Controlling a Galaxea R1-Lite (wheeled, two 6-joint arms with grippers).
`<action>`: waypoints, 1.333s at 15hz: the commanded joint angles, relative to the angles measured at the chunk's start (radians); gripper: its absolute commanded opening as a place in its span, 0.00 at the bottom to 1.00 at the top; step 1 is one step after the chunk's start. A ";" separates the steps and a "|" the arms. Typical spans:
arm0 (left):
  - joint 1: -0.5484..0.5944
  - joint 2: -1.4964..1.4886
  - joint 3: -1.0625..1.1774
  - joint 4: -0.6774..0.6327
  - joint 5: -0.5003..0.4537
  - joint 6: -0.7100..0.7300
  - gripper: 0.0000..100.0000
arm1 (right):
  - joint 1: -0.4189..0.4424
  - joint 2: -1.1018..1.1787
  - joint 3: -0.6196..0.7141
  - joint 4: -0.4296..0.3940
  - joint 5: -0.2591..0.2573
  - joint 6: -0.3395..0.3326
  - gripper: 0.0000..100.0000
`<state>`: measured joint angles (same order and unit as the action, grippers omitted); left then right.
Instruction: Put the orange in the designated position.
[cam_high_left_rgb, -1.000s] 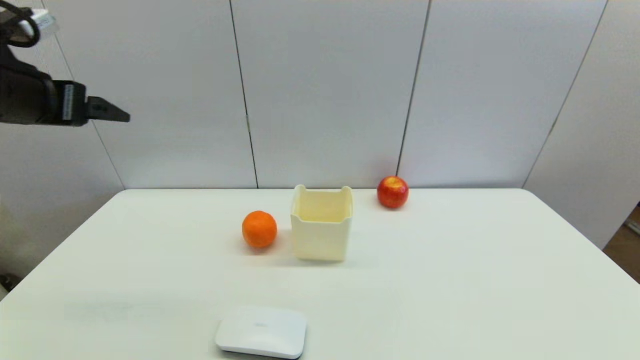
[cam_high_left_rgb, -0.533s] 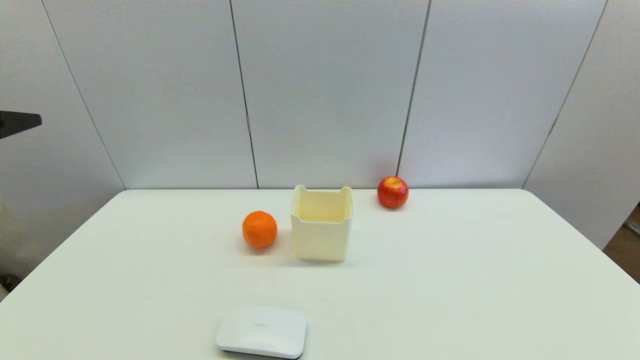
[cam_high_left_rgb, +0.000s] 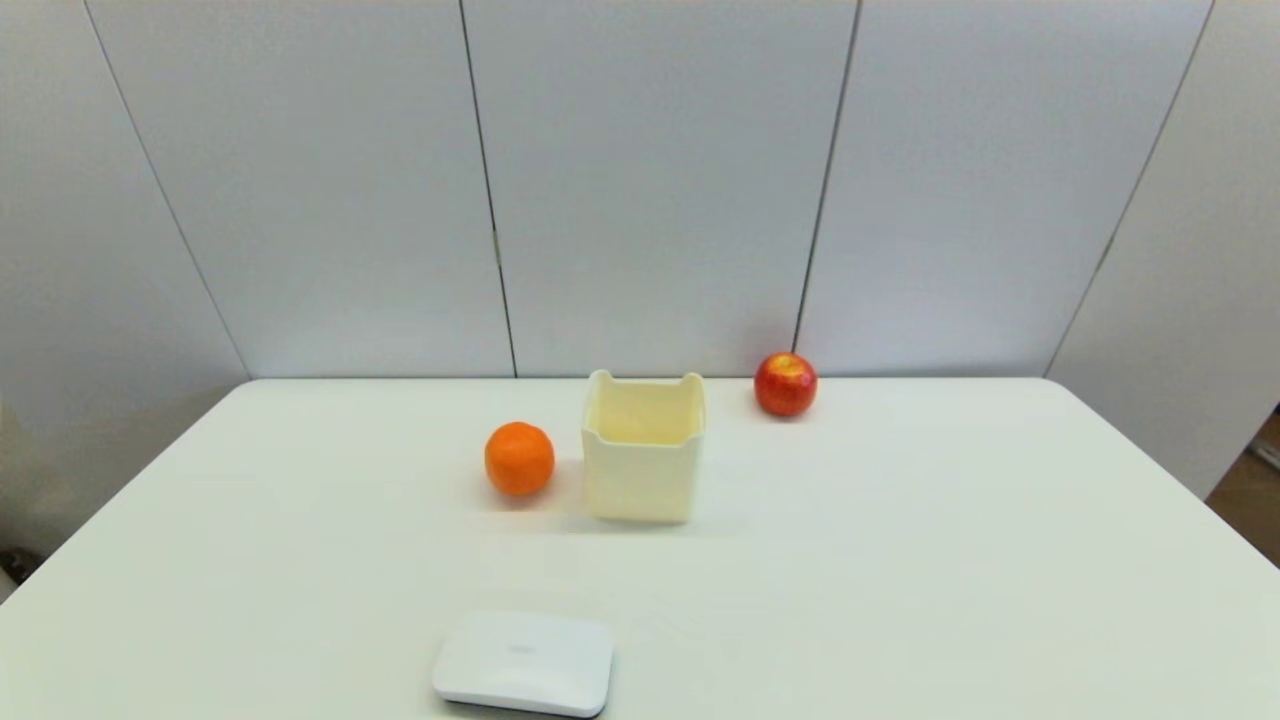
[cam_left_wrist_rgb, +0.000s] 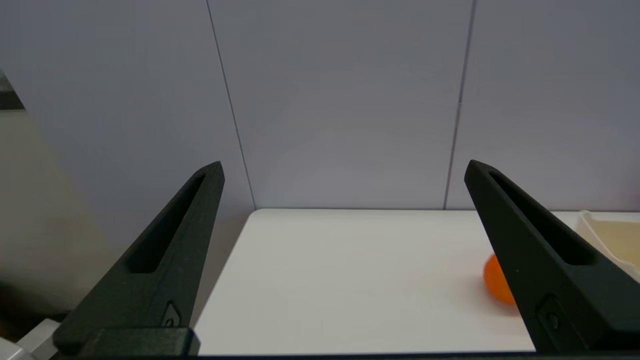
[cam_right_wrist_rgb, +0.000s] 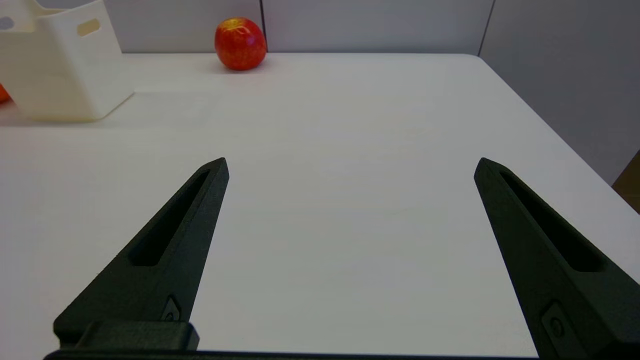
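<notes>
Head view: you no longer have the left arm in frame. A second ago its black wrist and finger showed high at the left edge, half a second ago only a fingertip, now nothing. The things on the table (cam_high_left_rgb: 900, 560) have not moved.

The orange (cam_high_left_rgb: 519, 458) sits on the table just left of the cream box (cam_high_left_rgb: 640, 460), a narrow gap between them, not touching. The box stands upright, open at the top, nothing visible inside. The red apple (cam_high_left_rgb: 786, 384) lies behind and to the right of the box, near the far edge by the wall. A flat white pad (cam_high_left_rgb: 523, 662) lies at the near edge, in front of the orange and well apart from it.

Left wrist view: the left gripper (cam_left_wrist_rgb: 345, 167) is spread wide and holds nothing; it hangs over the table's left part, aimed along the far-left corner. Its right finger covers most of the orange (cam_left_wrist_rgb: 494, 285), and a corner of the box (cam_left_wrist_rgb: 607, 237) shows beyond.

Right wrist view: the right gripper (cam_right_wrist_rgb: 352, 165) is also wide apart and bare, low over the table's right half. You see the box (cam_right_wrist_rgb: 60, 75), the apple (cam_right_wrist_rgb: 240, 43) and a sliver of the orange (cam_right_wrist_rgb: 3, 93) past the box.

Bare tabletop lies to the left of the orange and in front of it; the box blocks its right side.
</notes>
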<state>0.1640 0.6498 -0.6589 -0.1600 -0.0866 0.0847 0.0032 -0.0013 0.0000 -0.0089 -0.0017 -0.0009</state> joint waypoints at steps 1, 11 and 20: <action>-0.104 -0.323 0.234 -0.006 0.005 -0.008 1.00 | 0.000 0.001 0.002 0.000 0.000 -0.001 1.00; -0.158 -0.650 0.544 0.025 0.073 0.000 1.00 | 0.000 0.001 0.002 0.000 0.000 -0.001 1.00; -0.158 -0.650 0.659 0.158 0.077 -0.060 1.00 | 0.000 0.001 0.002 0.000 0.000 -0.001 1.00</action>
<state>0.0051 -0.0009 -0.0019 -0.0032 -0.0096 0.0313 0.0032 -0.0013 0.0000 -0.0089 -0.0017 -0.0017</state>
